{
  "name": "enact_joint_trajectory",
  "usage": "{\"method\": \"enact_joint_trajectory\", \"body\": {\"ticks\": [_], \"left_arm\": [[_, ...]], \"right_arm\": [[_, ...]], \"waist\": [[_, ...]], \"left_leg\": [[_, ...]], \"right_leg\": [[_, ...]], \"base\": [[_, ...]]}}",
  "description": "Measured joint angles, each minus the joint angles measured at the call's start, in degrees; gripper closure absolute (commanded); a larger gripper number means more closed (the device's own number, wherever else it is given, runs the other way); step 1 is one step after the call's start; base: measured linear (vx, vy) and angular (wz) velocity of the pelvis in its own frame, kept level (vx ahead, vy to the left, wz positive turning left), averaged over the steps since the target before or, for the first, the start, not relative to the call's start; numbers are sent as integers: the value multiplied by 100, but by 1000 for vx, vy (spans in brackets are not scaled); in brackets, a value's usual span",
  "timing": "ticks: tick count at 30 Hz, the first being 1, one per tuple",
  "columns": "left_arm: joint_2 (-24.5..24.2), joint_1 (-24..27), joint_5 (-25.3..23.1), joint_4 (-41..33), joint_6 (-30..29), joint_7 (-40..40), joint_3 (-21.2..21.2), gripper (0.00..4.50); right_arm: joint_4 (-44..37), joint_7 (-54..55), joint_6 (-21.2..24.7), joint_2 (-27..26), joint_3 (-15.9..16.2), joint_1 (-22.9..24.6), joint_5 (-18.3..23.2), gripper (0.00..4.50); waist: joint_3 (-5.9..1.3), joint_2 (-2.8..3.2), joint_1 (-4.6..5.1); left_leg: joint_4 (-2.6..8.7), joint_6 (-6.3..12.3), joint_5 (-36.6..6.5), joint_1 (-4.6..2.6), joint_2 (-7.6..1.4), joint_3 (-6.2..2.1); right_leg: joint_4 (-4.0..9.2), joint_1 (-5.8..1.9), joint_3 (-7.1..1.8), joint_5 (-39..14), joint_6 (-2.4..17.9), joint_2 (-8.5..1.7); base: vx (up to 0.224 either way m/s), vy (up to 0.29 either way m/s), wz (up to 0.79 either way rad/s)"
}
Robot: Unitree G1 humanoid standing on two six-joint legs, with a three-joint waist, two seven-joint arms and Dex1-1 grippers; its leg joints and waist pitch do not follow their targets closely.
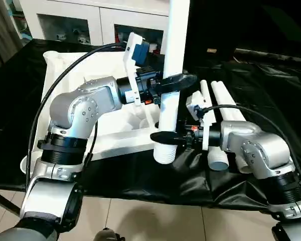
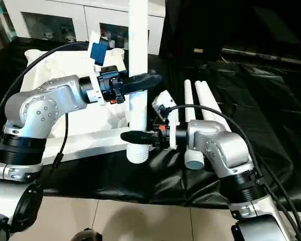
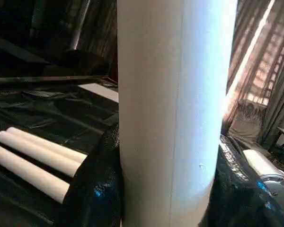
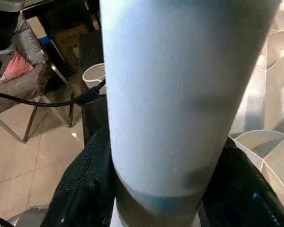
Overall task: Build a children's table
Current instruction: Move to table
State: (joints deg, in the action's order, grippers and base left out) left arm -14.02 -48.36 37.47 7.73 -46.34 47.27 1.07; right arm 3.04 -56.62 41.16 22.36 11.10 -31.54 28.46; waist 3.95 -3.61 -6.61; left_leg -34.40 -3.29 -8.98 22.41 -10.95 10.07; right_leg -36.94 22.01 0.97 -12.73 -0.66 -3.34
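the left gripper (image 1: pixel 176 80) clasps a long white tapered plastic leg (image 1: pixel 171 60), held upright; the right gripper (image 1: pixel 163 137) grasps it lower down. its foot hangs just beside the white rimmed plastic tabletop (image 1: pixel 80 68) on black sheeting (image 1: pixel 271 85), near three spare white legs (image 1: pixel 218 100).

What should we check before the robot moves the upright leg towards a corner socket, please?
1. Left gripper clamped on the held leg: ok, fingers on both sides in the left wrist view.
2. Right gripper closed on that leg near its lower end: ok, fingers flank it.
3. Leg upright: ok.
4. Leg's ribbed lower end free of the tabletop: ok, it hangs in front of the rim.
5. Spare legs out of the path: ok, lying on the black sheet.
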Motion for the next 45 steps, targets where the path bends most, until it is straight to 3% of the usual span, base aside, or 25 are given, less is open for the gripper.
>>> {"method": "enact_joint_trajectory", "body": {"ticks": [6,7,10,14,17,22,25,27,30,31,35,38,40,45], "left_arm": [[0,0,-1,0,1,10,0,271],[0,0,-3,0,2,-9,-5,215],[83,0,32,14,-13,-126,-129,201],[225,0,126,25,38,-255,-382,161],[330,2,217,35,317,-343,-656,158],[465,18,564,119,417,-314,-953,158],[560,48,486,274,719,-514,-1149,158],[495,63,201,287,1006,-774,-1182,158],[45,333,-907,214,1887,-1540,-987,158],[-156,559,-1312,126,2059,-1828,-906,158],[-578,1560,-2400,-510,2259,-2511,-654,158],[-536,2316,-2988,-1020,2436,-2935,-447,158],[-324,2752,-3220,-1382,2493,-3315,-419,158],[61,3189,-3393,-1872,2413,-3883,-201,158]], "right_arm": [[1,7,-6,-2,0,1,-6,260],[9,51,-23,-31,-7,7,-10,260],[63,342,-142,-285,-84,58,-12,260],[58,661,-195,-565,-383,90,78,260],[35,917,-195,-654,-891,156,335,260],[-131,1022,-194,-713,-1249,160,647,260],[-320,1257,-358,-712,-1293,178,535,260],[-325,1605,-588,-700,-1314,195,226,260],[-309,2702,-1283,-610,-1262,256,-877,260],[-287,3062,-1474,-482,-1238,302,-1306,260],[-310,3840,-1681,-417,-1102,562,-2031,260],[-410,4139,-1613,-677,-1054,959,-2132,260],[-500,4128,-1420,-902,-1054,1120,-1984,260],[-697,4098,-1186,-1091,-1084,1262,-1617,260]], "waist": [[0,0,0],[0,0,0],[0,7,6],[0,16,-3],[4,35,-20],[-8,95,-2],[-3,205,0],[-10,221,1],[-13,258,31],[-12,263,40],[-12,263,84],[-10,261,107],[-10,261,130],[-13,207,144]], "left_leg": [[-4,0,0,0,0,0],[-4,0,0,-1,-1,-1],[-4,-1,1,-1,-1,-1],[-4,-1,0,0,-1,-2],[-7,0,0,2,3,-3],[-5,-1,0,-1,2,-4],[-8,-1,0,0,5,-6],[-5,-4,2,-4,2,-10],[6,-19,11,-7,2,-16],[8,-20,11,-6,4,-15],[23,-20,10,2,2,-15],[27,-15,7,15,2,-16],[25,-13,6,21,4,-14],[21,-13,7,15,1,-13]], "right_leg": [[-3,0,0,0,0,0],[-3,0,0,0,0,0],[-5,0,0,0,0,0],[-4,0,0,0,0,0],[-4,-1,0,1,2,-4],[-5,-1,1,2,3,-2],[-3,-4,0,5,6,-3],[-5,-4,3,5,5,0],[-1,-3,3,6,0,3],[0,-2,2,5,-2,3],[12,5,3,1,-10,7],[23,9,8,0,-9,7],[26,14,5,3,-11,5],[20,14,4,13,-16,5]], "base": [[0,0,0],[0,0,0],[0,0,0],[0,0,0],[0,0,0],[0,0,0],[0,0,0],[0,0,0],[0,0,0],[0,0,0],[0,0,0],[0,0,0],[0,0,0],[0,0,0]]}}
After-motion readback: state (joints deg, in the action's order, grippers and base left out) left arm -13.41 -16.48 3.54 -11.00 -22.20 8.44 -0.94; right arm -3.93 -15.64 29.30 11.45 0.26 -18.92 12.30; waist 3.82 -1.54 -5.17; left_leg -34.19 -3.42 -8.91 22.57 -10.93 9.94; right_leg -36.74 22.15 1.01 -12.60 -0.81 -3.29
